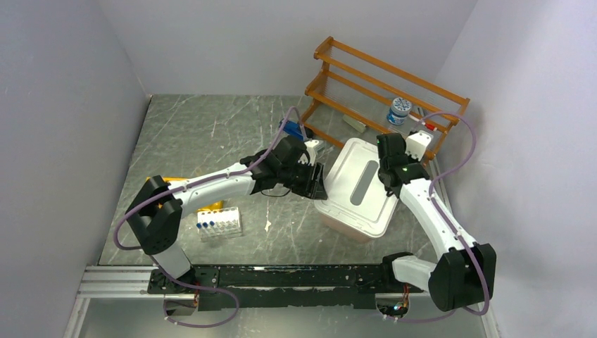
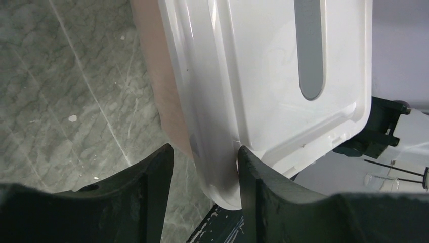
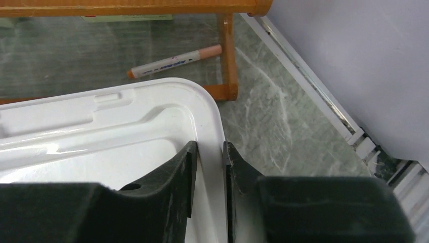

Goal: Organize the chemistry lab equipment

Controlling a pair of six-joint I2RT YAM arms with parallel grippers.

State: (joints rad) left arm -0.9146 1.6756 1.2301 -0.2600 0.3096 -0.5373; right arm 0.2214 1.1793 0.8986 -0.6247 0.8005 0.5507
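Small clear blue-capped tubes (image 1: pixel 218 224) stand in a white holder at the near left. A white lid (image 1: pixel 355 184) lies on a pinkish bin (image 1: pixel 345 227). My left gripper (image 1: pixel 317 182) is open astride the lid's left rim (image 2: pixel 217 152); one finger (image 2: pixel 253 172) touches the rim and the other stands apart from it. My right gripper (image 1: pixel 389 176) is shut on the lid's right rim (image 3: pixel 210 144). A flat whitish piece (image 1: pixel 354 123) lies under the wooden rack. Goggles, tubing and the small cap are out of view.
A wooden rack (image 1: pixel 380 74) stands at the back right with a blue-capped bottle (image 1: pixel 400 110) on it. A marker (image 3: pixel 174 61) lies by the rack's foot. A blue object (image 1: pixel 290 127) is half hidden behind my left arm. A yellow object (image 1: pixel 176 182) lies under that arm. The right wall is close.
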